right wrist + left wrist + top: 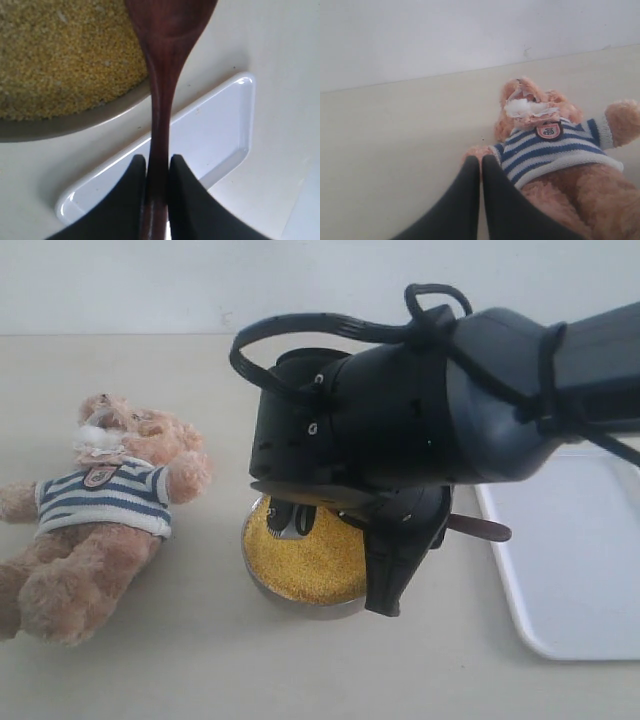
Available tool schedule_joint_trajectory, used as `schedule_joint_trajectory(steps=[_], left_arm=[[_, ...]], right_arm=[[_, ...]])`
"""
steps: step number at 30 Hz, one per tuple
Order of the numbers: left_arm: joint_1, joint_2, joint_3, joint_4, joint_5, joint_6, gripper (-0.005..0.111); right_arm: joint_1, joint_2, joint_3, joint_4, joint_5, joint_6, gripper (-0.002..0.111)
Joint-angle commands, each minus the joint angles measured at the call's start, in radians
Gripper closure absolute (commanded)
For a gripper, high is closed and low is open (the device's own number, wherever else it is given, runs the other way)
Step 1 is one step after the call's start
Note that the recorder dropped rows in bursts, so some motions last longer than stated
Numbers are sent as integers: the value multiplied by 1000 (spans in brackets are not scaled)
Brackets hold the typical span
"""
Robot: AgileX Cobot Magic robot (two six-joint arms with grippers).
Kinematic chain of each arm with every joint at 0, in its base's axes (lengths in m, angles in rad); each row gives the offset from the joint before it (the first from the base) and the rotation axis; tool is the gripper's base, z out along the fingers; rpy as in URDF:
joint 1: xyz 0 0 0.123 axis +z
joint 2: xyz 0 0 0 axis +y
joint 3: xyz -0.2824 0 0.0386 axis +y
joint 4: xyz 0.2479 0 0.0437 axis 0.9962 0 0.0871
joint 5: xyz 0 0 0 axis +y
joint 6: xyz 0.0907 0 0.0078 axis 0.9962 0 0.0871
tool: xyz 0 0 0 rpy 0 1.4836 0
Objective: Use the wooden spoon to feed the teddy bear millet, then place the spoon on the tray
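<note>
No lettering can be read anywhere; the teddy bear (pixel 560 165) wears a small chest badge (pixel 549 130) (its marks too blurred to make out).

High exterior, close wrists; shared millet (pixel 300 565)

The right gripper (pixel 157 161) clamps its two dark fingers (pixel 125 200) on the slim handle of the wooden spoon (pixel 162 75). Taking the way the gripper points as twelve o'clock, the spoon runs straight out to twelve. A metal bowl (pixel 65 127) of yellow millet (pixel 60 55) lies around ten or eleven, the spoon's wide end overlapping its rim. The white tray (pixel 210 135) lies on the pale table (pixel 280 60) behind the handle, stretching toward two.
</note>
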Motion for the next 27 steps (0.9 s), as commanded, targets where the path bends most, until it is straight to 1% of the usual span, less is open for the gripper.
schedule_joint_trajectory(steps=[1, 17, 27], left_arm=[[-4, -3, -4, 1, 0, 0, 103], [-4, -3, -4, 1, 0, 0, 103], [-4, -3, -4, 1, 0, 0, 103]], right_arm=[[8, 8, 3, -49, 3, 39, 109], [36, 8, 3, -82, 3, 70, 109], [38, 56, 3, -82, 3, 74, 109]])
